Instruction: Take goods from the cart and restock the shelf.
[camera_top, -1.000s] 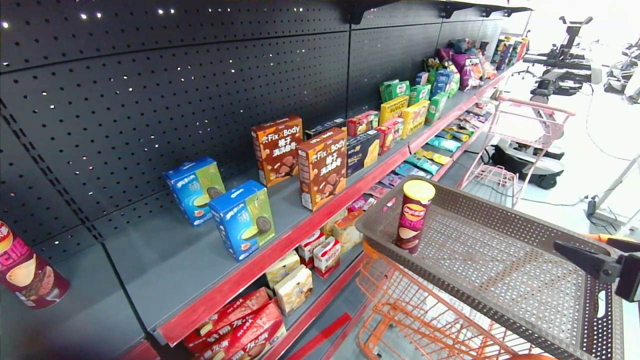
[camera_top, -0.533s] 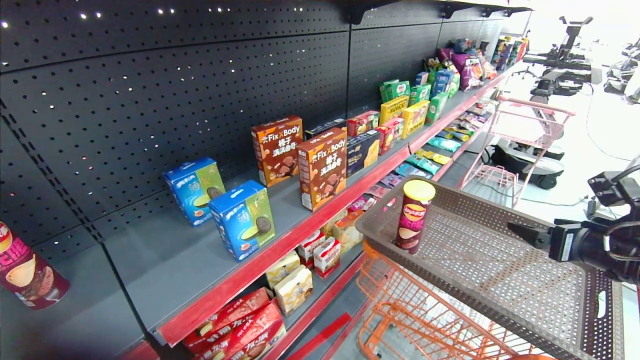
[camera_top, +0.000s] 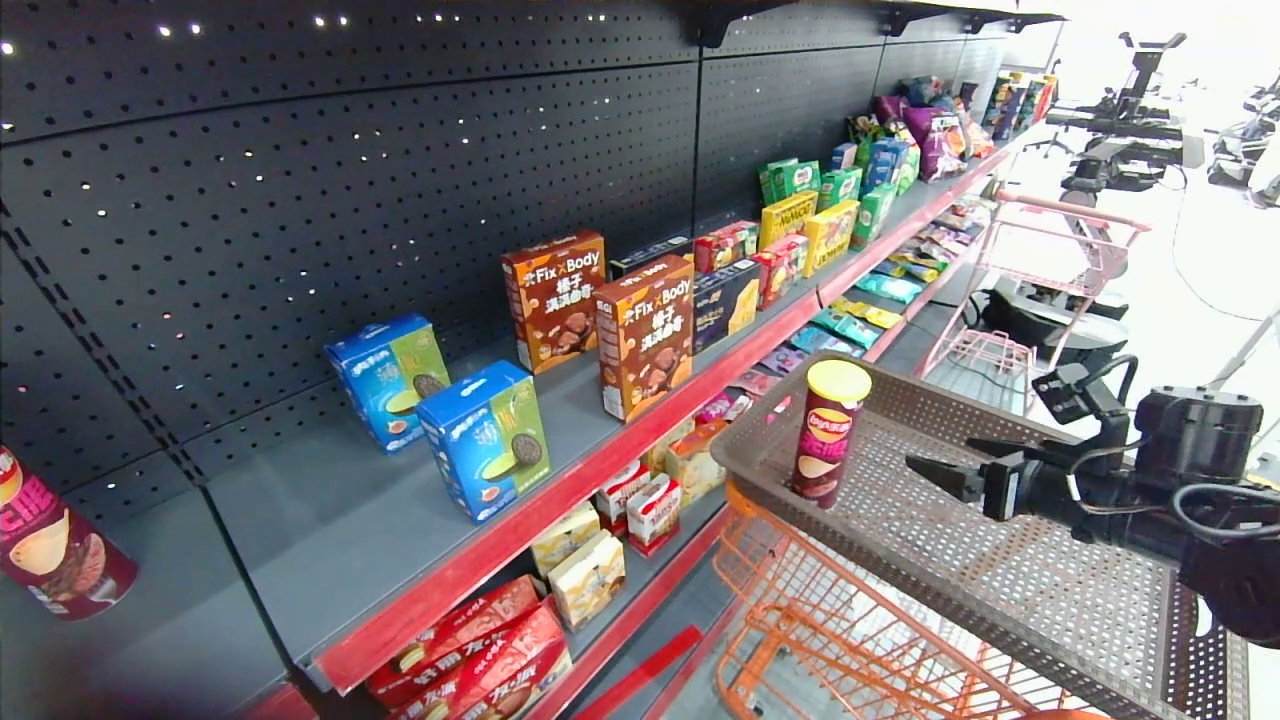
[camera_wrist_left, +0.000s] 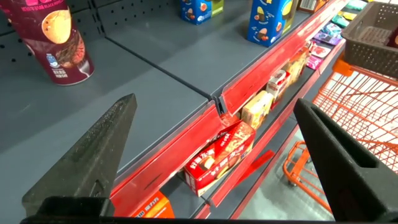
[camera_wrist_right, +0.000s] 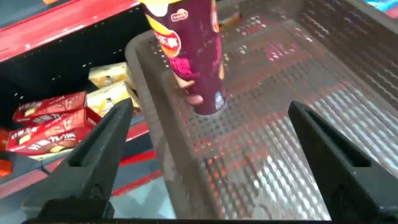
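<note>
I have my right hand (camera_top: 940, 462) spread wide above the cart's tray (camera_top: 1000, 570), pointing at the upright chip can (camera_top: 828, 430), and my left hand (camera_wrist_left: 214, 102) spread wide over the shelf (camera_wrist_left: 168, 74).

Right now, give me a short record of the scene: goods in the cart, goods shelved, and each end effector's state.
Cart tray: one chip can upright near the corner by the shelf
Shelf: second can at far left; blue boxes and brown boxes along it
Right end effector: open, over the tray, facing the chip can, not touching
Left end effector: open, empty, above the shelf's front edge
</note>
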